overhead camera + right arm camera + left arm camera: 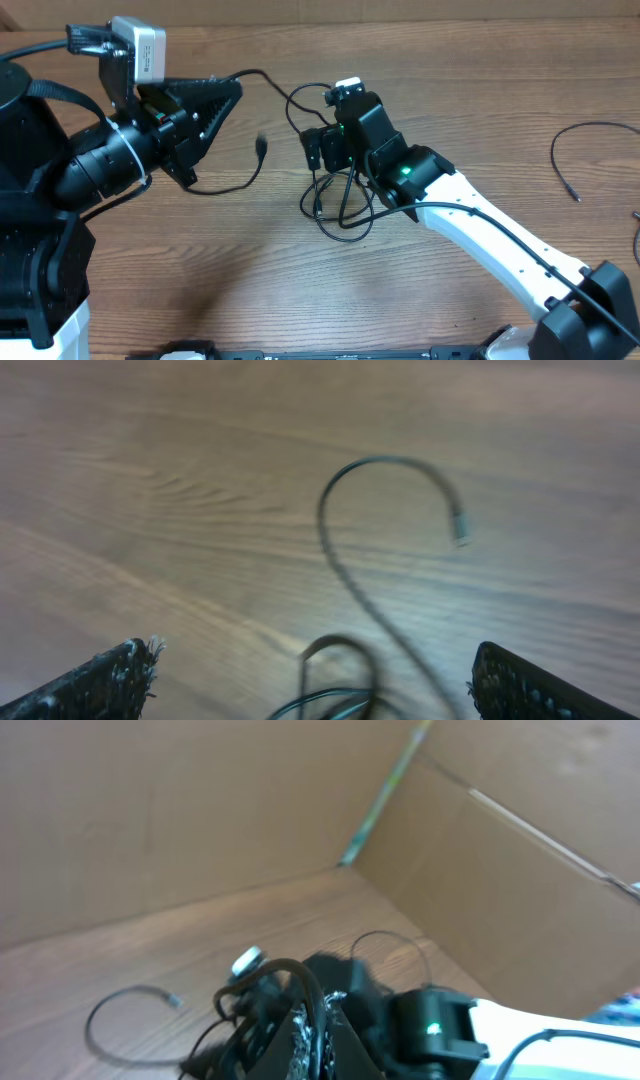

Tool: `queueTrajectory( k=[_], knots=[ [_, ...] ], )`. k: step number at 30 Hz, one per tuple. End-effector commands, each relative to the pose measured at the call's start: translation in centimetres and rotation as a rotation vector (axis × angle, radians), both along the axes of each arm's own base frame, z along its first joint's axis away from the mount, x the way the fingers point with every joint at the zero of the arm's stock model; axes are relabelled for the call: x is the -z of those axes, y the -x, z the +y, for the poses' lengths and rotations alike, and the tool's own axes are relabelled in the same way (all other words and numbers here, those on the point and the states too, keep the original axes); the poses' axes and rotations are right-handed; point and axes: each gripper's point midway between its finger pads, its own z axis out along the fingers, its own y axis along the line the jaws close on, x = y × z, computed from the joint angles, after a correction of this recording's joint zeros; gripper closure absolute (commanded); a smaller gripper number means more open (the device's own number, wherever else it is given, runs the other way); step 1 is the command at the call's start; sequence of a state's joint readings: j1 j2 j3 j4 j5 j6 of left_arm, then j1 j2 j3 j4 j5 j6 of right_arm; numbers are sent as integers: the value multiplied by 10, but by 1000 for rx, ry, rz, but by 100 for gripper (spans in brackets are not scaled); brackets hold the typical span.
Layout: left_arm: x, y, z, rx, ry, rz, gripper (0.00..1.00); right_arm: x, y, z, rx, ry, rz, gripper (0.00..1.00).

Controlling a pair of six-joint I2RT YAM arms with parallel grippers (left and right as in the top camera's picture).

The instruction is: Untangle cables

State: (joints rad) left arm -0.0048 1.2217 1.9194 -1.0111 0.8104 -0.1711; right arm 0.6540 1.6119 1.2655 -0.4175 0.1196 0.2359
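- The thin black cables (340, 207) lie as a knot of loose loops on the brown wood-grain table (200, 290), directly under the right pincer (328, 150) and a little to its rear.
- The right pincer is spread wide with nothing between its fingers (110, 682). In the wrist view the loops show low in the gap, and no contact can be made out.
- Ahead of that pincer one strand hooks away over bare wood and ends in a small plug (460, 532).
- The left pincer (230, 92) is pressed together. A strand leaves its tip and runs across to the knot, so it appears pinched there.
- A second strand curves below the left pincer to a free plug end (262, 146) between the two pincers.
- A separate thin black cable (585, 128) lies well apart, on the outer side of the right pincer.
- Plain brown cardboard walls (150, 820) stand beyond the left pincer's tip.
- The right arm's black wrist with a green light (432, 1028) fills the space just ahead of the left pincer and hides much of the knot from it.
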Motion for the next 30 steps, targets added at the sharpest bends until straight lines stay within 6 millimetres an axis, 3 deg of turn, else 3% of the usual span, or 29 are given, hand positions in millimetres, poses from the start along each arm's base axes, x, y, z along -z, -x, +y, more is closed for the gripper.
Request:
queueTrajectory(
  k=[1, 5, 8, 10, 14, 18, 21, 23, 24, 25, 26, 27, 30],
  knots=[
    [0, -7, 15, -112, -56, -25, 96, -42, -2, -26, 43, 75, -140, 0],
    [0, -7, 16, -115, -57, -26, 96, -84, 20, -24, -83, 44, -220, 0],
    [-1, -5, 12, -91, -49, -27, 96, -110, 49, 4, -351, -9, -296, 0],
    [-2, -2, 9, -66, -41, -27, 96, -117, 71, 21, -534, -34, -332, 0],
    [-6, 8, -2, 22, -12, -33, 96, -112, 75, 28, -621, -4, -357, 3],
    [-11, 15, -9, 81, 7, -46, 96, -94, 68, 33, -627, 12, -318, 5],
    [-12, 21, -14, 123, 20, -47, 96, -83, 55, 33, -601, 46, -318, 13],
    [-14, 26, -17, 155, 31, -47, 96, -83, 36, 25, -524, 88, -348, 28],
    [-14, 27, -18, 164, 34, -46, 96, -85, 26, 19, -484, 104, -368, 44],
    [-13, 28, -18, 164, 34, -42, 96, -88, 20, 15, -457, 112, -384, 64],
    [-12, 27, -17, 155, 31, -36, 96, -92, 13, 9, -421, 110, -401, 90],
    [-10, 24, -15, 137, 26, -26, 96, -98, 9, 5, -392, 94, -407, 96],
    [5, 10, -2, 20, -13, 28, 96, -122, -4, -15, -290, 31, -428, 96]
  ],
)
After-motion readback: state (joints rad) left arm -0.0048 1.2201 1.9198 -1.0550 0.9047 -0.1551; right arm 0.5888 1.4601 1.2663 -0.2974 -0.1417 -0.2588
